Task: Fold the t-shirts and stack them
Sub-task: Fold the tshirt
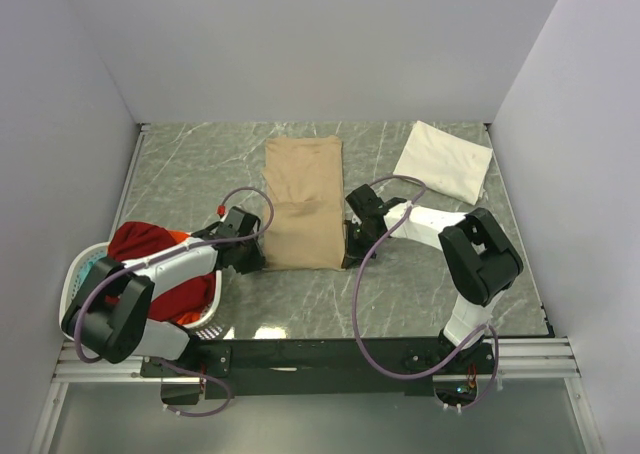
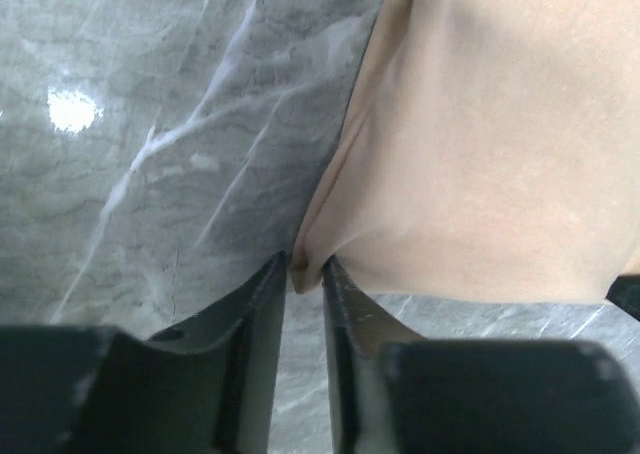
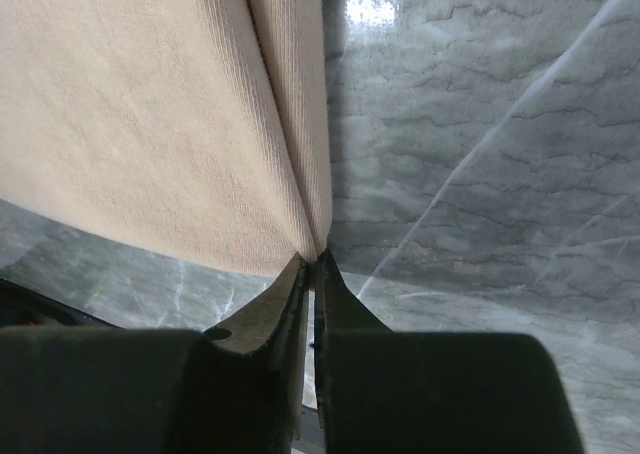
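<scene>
A tan t-shirt (image 1: 303,204), folded into a long strip, lies mid-table. My left gripper (image 1: 256,258) is at its near left corner. In the left wrist view that gripper (image 2: 305,274) is closing, with the corner of the tan cloth (image 2: 480,154) between its fingertips. My right gripper (image 1: 350,247) is at the near right corner. In the right wrist view it (image 3: 315,262) is shut tight on the folded edge of the tan cloth (image 3: 150,124). A cream-white t-shirt (image 1: 443,161) lies folded flat at the back right.
A white laundry basket (image 1: 75,274) stands at the near left beside the left arm, holding a red shirt (image 1: 150,249) with orange (image 1: 178,236) and teal (image 1: 92,266) cloth showing. White walls close in the grey marble table (image 1: 200,164) on three sides.
</scene>
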Controlling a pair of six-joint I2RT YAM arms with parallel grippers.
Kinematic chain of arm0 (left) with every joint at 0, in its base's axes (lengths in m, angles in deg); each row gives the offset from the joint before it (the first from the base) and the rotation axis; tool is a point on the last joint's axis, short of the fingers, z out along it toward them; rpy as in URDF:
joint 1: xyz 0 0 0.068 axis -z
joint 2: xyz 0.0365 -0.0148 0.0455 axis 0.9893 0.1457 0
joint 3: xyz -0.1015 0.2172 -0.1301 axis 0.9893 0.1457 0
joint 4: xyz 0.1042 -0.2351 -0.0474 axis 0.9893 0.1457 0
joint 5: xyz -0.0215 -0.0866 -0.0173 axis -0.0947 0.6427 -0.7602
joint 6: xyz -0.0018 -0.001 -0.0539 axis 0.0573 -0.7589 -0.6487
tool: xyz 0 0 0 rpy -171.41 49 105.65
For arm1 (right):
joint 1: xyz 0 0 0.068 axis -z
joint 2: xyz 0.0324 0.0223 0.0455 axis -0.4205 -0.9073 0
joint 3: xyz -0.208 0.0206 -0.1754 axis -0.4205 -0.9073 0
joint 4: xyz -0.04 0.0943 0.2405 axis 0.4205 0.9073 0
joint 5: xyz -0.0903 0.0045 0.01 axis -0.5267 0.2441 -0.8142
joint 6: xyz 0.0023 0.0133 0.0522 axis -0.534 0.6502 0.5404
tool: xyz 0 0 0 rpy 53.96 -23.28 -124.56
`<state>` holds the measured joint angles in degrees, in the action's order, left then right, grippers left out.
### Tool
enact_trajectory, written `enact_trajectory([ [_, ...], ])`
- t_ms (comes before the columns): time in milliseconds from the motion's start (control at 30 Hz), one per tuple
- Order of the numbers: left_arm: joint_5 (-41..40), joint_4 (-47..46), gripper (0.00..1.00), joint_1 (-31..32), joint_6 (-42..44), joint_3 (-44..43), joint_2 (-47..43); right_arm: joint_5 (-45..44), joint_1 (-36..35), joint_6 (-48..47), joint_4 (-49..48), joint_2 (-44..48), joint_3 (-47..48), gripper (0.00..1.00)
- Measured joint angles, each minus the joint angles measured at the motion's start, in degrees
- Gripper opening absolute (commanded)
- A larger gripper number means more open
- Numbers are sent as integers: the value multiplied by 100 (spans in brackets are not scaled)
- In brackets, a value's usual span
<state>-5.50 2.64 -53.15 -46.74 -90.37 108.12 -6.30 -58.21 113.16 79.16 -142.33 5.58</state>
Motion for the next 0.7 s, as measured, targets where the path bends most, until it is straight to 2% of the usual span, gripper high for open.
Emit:
enact_trajectory([
  [267, 42, -136, 0, 0, -9, 15, 76, 4, 0, 0, -13, 7, -9, 0],
  [500, 59, -122, 0, 0, -2, 59, -39, 0, 0, 4, 9, 35, -9, 0],
  [700, 63, 195, 0, 0, -22, 68, -780, -83, -2, 46, 214, 306, -181, 0],
])
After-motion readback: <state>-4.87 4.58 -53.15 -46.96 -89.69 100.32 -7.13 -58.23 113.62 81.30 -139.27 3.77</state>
